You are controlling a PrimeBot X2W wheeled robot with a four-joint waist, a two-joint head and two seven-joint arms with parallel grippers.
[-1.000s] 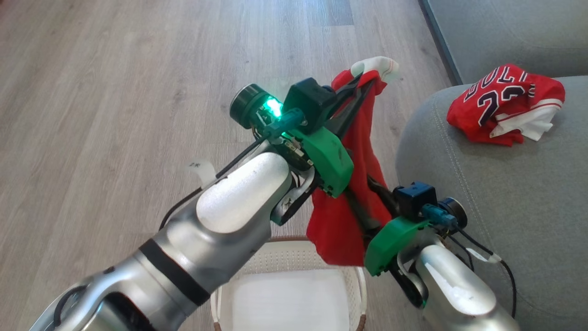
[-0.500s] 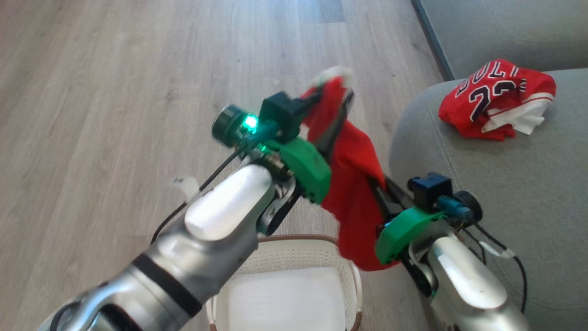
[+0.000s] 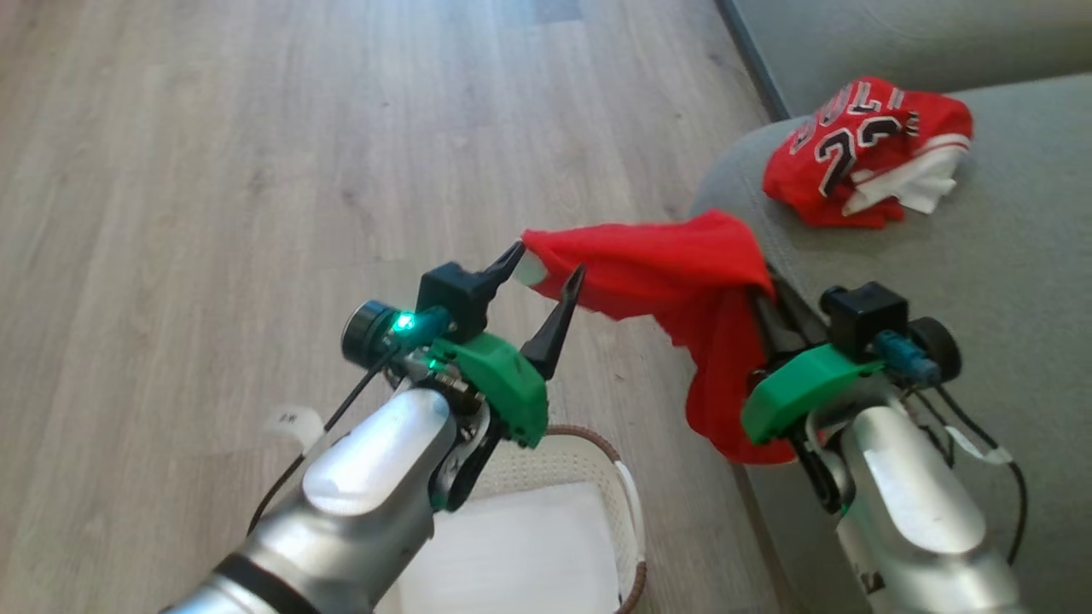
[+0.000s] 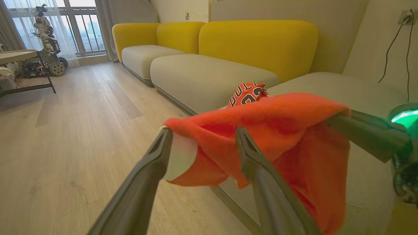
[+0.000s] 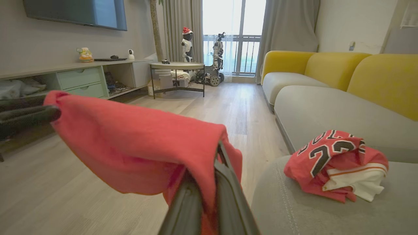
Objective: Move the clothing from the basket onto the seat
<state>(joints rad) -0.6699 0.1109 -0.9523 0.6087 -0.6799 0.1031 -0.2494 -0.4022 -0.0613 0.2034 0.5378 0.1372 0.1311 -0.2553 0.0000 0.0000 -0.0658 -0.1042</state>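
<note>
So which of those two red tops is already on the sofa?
The jersey numbered 23, crumpled on the grey seat. The plain red garment hangs in the air, pinched by the right gripper.

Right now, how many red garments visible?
2. The jersey lies on the seat; the plain red garment spans left gripper and right gripper. Arm hides part of the basket.

Red garment (image 3: 674,260), perhaps white-edged
</note>
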